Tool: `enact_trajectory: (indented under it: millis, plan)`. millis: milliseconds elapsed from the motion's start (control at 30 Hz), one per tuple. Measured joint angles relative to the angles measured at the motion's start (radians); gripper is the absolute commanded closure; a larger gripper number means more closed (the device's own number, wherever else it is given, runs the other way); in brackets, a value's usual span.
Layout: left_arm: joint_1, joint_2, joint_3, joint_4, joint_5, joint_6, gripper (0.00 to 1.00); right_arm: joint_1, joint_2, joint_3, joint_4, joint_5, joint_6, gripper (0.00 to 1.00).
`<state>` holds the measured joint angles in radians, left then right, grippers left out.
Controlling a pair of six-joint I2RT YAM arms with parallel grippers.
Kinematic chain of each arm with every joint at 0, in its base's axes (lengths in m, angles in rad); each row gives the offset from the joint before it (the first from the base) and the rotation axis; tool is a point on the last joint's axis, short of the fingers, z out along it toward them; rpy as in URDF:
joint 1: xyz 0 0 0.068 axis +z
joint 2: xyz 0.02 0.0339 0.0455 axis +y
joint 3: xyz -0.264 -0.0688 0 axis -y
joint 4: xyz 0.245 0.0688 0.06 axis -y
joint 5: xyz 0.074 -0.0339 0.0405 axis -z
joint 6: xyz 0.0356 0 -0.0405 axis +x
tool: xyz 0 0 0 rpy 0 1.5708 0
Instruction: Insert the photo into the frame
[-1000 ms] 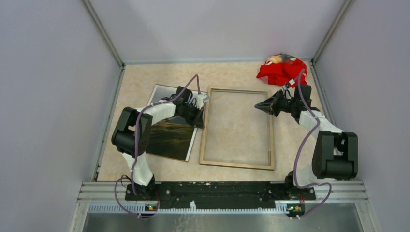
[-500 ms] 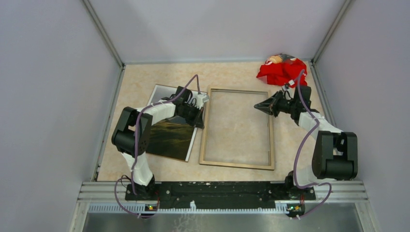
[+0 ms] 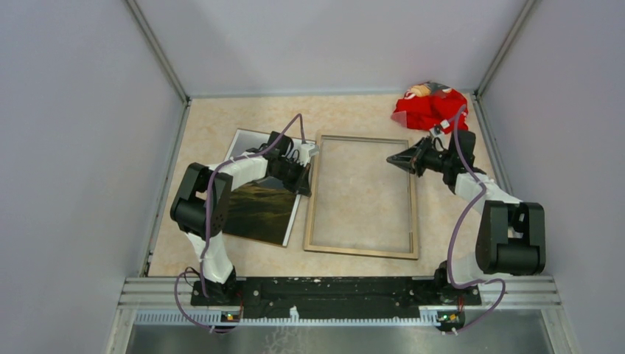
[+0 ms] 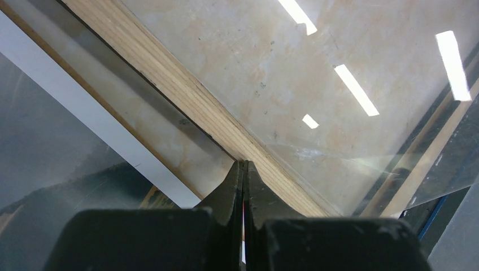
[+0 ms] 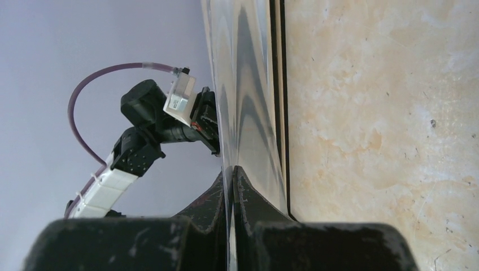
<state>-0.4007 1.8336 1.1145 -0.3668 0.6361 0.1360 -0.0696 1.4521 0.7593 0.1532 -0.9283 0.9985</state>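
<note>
The frame [image 3: 361,252] lies flat mid-table with its tan wood back up. The photo [image 3: 262,210] lies face up to its left, partly under my left arm. My right gripper [image 3: 390,158] is over the frame's upper right part. In the right wrist view it [image 5: 233,169] is shut on the edge of a thin clear pane [image 5: 248,84]. My left gripper [image 3: 308,164] is at the frame's upper left rail. Its tips [image 4: 243,164] are closed at the wood rail's outer edge. The photo's white border [image 4: 85,107] lies beside the rail.
A crumpled red cloth [image 3: 431,107] lies in the back right corner. Grey walls enclose the table on three sides. My left arm [image 5: 152,113] shows in the right wrist view beyond the pane.
My right gripper has crept slightly toward the back. The left arm, the frame and the photo have not moved.
</note>
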Motion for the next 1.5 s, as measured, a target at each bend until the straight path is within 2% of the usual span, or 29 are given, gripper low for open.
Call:
enact_trajectory:
  millis: [567, 1500]
  plan:
    - [0.0, 0.0, 0.0, 0.0, 0.0, 0.0, 1.0, -0.009, 0.037, -0.046, 0.05, 0.031, 0.016, 1.0]
    - [0.0, 0.0, 0.0, 0.0, 0.0, 0.0, 1.0, -0.034, 0.084, -0.079, 0.028, 0.071, -0.001, 1.0]
